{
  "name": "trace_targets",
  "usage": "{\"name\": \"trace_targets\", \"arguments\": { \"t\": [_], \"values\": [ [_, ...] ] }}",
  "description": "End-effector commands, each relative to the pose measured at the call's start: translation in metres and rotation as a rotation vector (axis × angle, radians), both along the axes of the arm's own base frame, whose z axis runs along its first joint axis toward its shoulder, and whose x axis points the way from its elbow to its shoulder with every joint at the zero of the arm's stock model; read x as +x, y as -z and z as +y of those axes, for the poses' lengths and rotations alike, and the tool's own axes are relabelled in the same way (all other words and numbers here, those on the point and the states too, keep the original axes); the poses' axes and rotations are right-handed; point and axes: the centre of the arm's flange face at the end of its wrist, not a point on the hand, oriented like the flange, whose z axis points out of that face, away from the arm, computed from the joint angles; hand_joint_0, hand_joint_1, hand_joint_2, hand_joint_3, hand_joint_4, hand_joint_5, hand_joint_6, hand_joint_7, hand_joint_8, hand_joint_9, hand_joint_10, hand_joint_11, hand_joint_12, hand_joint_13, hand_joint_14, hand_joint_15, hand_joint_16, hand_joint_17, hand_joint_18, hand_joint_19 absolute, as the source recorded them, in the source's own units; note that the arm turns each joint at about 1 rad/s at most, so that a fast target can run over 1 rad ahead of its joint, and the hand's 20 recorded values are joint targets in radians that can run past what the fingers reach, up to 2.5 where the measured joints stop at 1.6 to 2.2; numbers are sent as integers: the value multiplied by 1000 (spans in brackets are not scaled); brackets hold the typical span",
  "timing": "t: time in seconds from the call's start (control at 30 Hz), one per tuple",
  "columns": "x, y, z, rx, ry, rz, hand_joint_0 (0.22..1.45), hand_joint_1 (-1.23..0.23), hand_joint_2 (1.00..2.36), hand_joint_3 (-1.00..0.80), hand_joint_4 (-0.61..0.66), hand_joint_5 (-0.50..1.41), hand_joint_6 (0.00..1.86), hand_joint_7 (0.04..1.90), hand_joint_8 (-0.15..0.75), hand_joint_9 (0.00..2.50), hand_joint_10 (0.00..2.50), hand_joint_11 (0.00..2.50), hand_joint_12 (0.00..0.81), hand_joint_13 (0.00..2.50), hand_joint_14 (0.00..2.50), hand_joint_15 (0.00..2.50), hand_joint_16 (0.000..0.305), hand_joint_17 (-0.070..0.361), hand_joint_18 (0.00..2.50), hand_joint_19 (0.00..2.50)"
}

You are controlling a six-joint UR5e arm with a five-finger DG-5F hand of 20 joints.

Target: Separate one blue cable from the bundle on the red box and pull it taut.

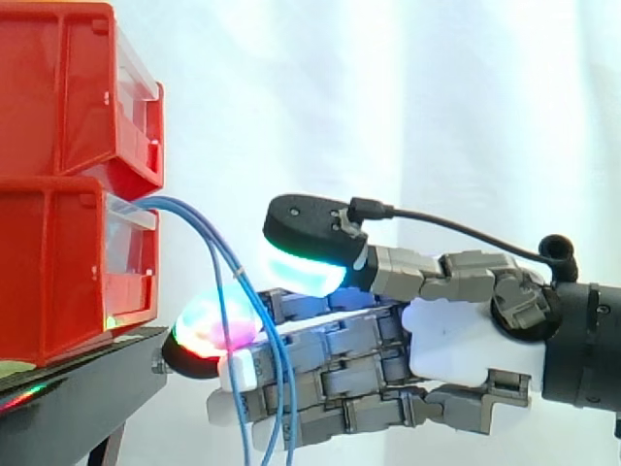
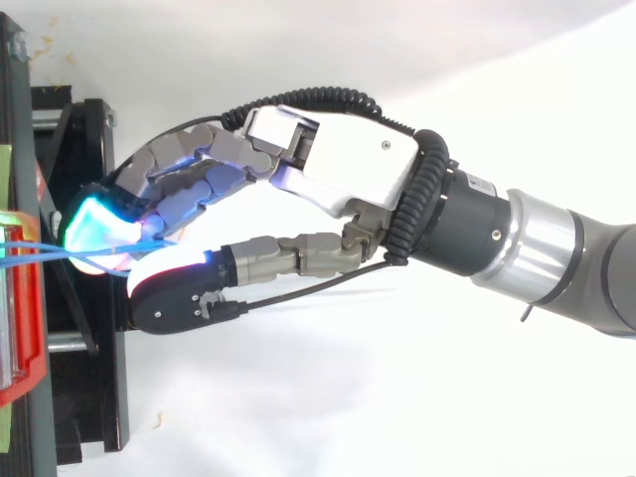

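A bundle of thin blue cables [image 1: 218, 257] comes out of the front of the lower red bin [image 1: 58, 272] and droops down past the black stand's edge. In the top view the cables [image 2: 40, 253] run right from the bin toward the hand. My hand [image 1: 466, 340] reaches in from the right, fingers nearly straight, with glowing fingertips [image 1: 204, 335] close to the stand. The thumb [image 1: 306, 262] sits above and apart from the fingers. The cables hang down across the fingers, in the gap between them and the thumb. I see no pinch on any cable.
A second red bin [image 1: 58, 87] is stacked on the lower one. Both rest on the black stand [image 1: 78, 388], which lies at the left edge in the top view [image 2: 89, 298]. A white curtain hangs behind.
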Motion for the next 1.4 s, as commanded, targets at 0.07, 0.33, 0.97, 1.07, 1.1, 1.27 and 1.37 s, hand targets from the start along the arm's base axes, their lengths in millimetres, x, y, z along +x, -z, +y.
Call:
{"name": "trace_targets", "arguments": {
  "t": [0.07,0.33,0.97,1.07,1.1,1.27,1.37],
  "values": [
    [-3,-13,-1,-3,-5,8,576,-741,1006,-412,165,-67,905,783,278,932,11,300,377,755,17,423,50,113,569,493],
    [-8,-24,-2,-8,-7,42,598,-851,1013,-236,150,-41,910,817,298,1083,13,356,407,955,20,560,54,122,786,555],
    [-19,-48,-8,15,-6,84,585,-650,1011,-299,150,-40,885,861,305,1163,14,392,418,967,21,555,57,128,827,609],
    [-17,-53,-13,12,1,73,582,-723,1011,-226,163,-43,900,834,317,1134,17,400,440,981,21,570,61,137,865,591],
    [-16,-55,-14,11,3,73,583,-752,1010,-209,166,-43,903,829,321,1136,14,402,438,983,21,565,61,138,871,590],
    [-10,-71,-27,7,6,61,611,-883,1015,-162,159,-56,923,809,304,1072,16,442,421,952,21,580,57,129,838,596],
    [-10,-78,-34,-7,-8,88,625,-901,1017,-154,107,-61,929,825,292,1043,16,450,412,931,22,584,55,124,819,605]
  ]
}}
